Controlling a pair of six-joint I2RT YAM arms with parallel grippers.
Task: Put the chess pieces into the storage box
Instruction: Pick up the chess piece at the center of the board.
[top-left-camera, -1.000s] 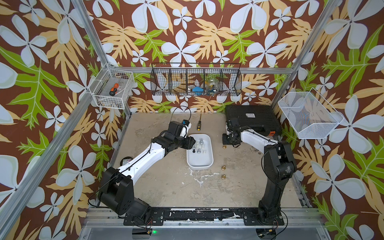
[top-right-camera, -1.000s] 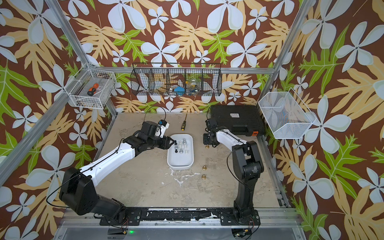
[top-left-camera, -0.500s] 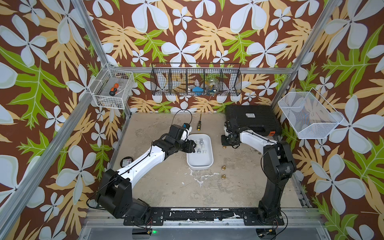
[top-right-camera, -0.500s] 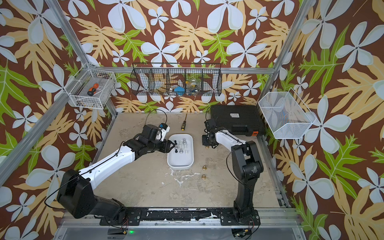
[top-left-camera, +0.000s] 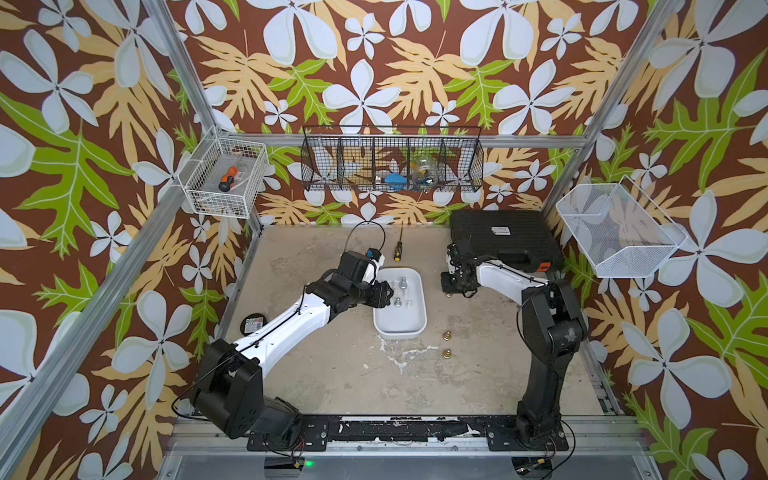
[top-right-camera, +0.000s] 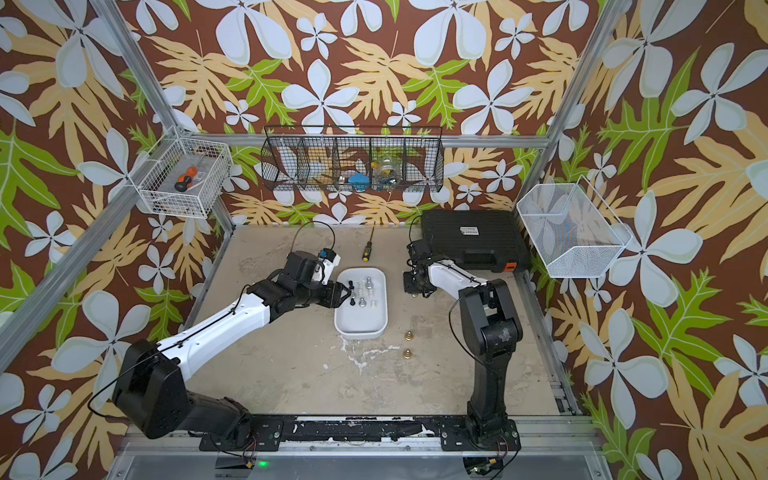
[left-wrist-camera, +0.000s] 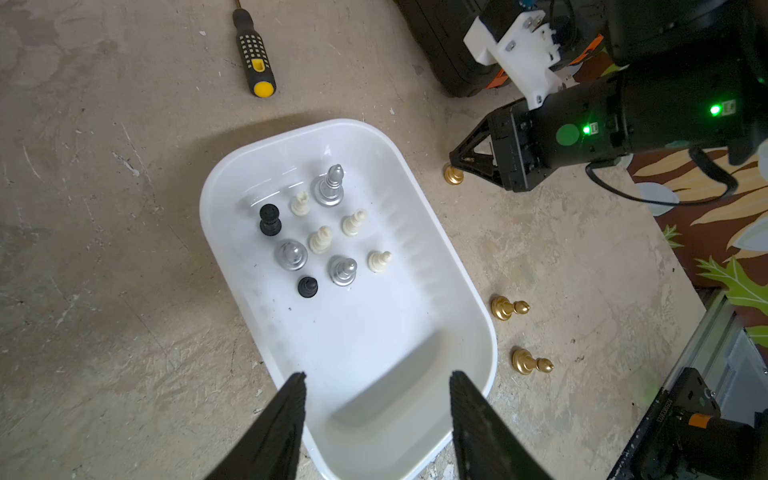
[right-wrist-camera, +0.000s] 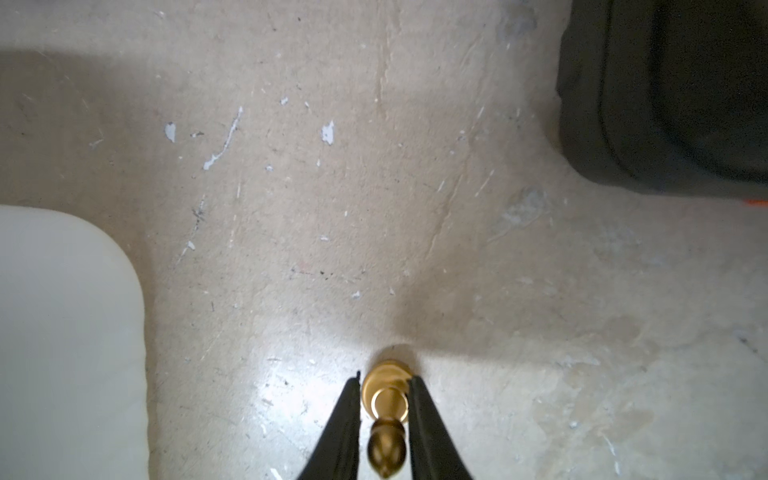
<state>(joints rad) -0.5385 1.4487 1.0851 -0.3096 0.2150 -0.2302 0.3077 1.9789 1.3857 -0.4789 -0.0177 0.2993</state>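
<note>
A scuffed beige tabletop (top-left-camera: 332, 382), flecked with white paint scrapes (top-left-camera: 399, 358) at 6 o'clock of its centre, sits inside a cell of aluminium frame rails (top-left-camera: 178, 62). The cell is lined with brown wallpaper (top-left-camera: 374, 62) printed with white flowers and green and tan leaves.

The shallow white plastic storage box (top-left-camera: 401, 324) lies at the centre of the tabletop. Nine chess pieces (left-wrist-camera: 320, 241) in silver, cream and black stand upright in its 12 o'clock half. At 12 o'clock of the box lies a black screwdriver with a yellow tip (top-left-camera: 398, 249). At 2 o'clock, in the back corner, is a black ribbed case with an orange latch (top-left-camera: 503, 237).

A black wire basket (top-left-camera: 392, 160) hangs on the back wall, a white wire basket (top-left-camera: 226, 183) at 10 o'clock and a white mesh basket (top-left-camera: 615, 232) at 3 o'clock.

Two gold chess pieces (top-left-camera: 447, 335) stand at 5 o'clock of the box. The left gripper (left-wrist-camera: 378, 376) hovers released and empty over the box's 9 o'clock rim. The right gripper (right-wrist-camera: 384, 377), at 3 o'clock of the box, is clenched on a third gold chess piece (right-wrist-camera: 385, 451) standing on the tabletop.
</note>
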